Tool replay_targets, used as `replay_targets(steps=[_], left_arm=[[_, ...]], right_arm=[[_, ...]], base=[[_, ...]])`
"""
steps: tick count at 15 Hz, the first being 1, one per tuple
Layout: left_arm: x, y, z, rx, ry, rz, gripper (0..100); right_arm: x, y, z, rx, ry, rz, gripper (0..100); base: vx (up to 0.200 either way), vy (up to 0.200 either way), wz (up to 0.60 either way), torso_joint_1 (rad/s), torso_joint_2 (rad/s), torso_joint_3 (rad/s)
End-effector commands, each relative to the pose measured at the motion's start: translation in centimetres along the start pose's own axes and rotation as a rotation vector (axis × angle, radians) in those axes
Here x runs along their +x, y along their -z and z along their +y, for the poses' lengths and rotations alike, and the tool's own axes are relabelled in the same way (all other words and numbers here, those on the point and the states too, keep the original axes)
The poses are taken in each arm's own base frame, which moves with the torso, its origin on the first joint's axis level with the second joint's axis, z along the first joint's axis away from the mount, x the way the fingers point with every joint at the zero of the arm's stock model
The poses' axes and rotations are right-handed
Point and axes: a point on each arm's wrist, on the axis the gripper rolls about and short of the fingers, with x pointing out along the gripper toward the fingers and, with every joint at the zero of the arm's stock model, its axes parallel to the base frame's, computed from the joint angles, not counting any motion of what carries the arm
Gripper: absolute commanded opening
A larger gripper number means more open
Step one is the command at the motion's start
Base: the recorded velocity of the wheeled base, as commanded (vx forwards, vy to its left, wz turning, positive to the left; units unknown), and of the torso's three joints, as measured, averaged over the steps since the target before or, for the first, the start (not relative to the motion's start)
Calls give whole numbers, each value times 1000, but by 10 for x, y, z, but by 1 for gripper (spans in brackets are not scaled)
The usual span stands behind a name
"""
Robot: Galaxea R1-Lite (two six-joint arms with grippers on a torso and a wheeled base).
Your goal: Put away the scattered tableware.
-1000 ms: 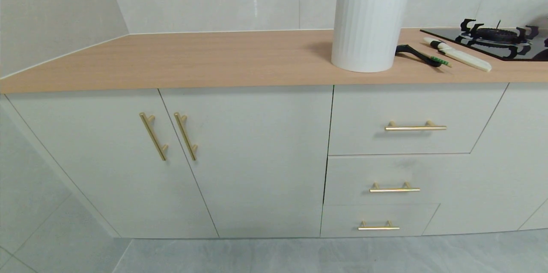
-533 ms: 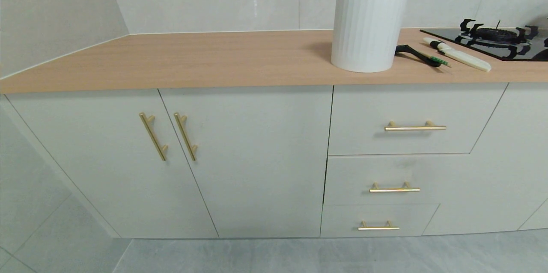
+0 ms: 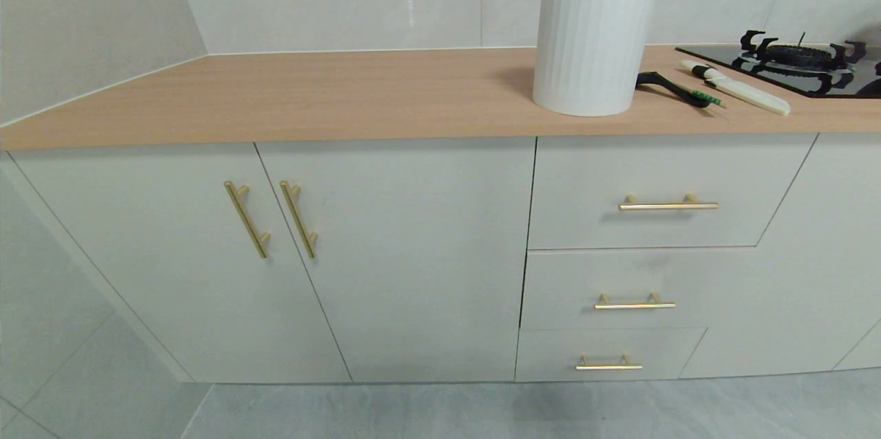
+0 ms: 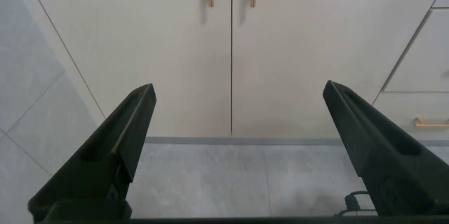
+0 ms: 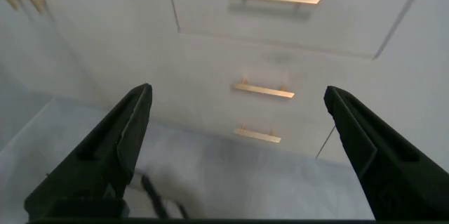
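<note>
The tall white ribbed container (image 3: 592,29) on the wooden countertop (image 3: 310,91) looks rigid, smooth and perhaps breakable, so it is best gripped at the rim. Just beside it lie a white utensil (image 3: 740,89), possibly a sheathed knife, and a slimmer black-handled tool (image 3: 671,87), both stiff, light and slippery; pinch them mid-handle. The left gripper (image 4: 238,92) and right gripper (image 5: 237,94) hang low before the cabinet fronts (image 3: 413,253), spread wide and empty.

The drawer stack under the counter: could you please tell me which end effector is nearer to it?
Right. The right end effector hangs directly facing the drawer stack; the left end effector faces the double cupboard doors, with that stack off to one side.
</note>
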Motion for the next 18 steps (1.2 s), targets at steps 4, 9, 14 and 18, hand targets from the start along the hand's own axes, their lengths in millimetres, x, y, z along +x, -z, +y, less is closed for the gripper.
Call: replay_targets(steps=[4,9,14,18], left_arm=[[0,0,0,0,0,1,100],[0,0,0,0,0,1,100],[0,0,0,0,0,1,100],[0,0,0,0,0,1,100]], right_arm=[[156,-12,-25,64,-64,369,100],[222,18,-37,64,-32,464,100],[280,87,-47,46,36,580,100],[306,118,-50,11,105,515,100]], base=[[0,0,0,0,0,0],[0,0,0,0,0,0],[0,0,0,0,0,0],[0,0,0,0,0,0]])
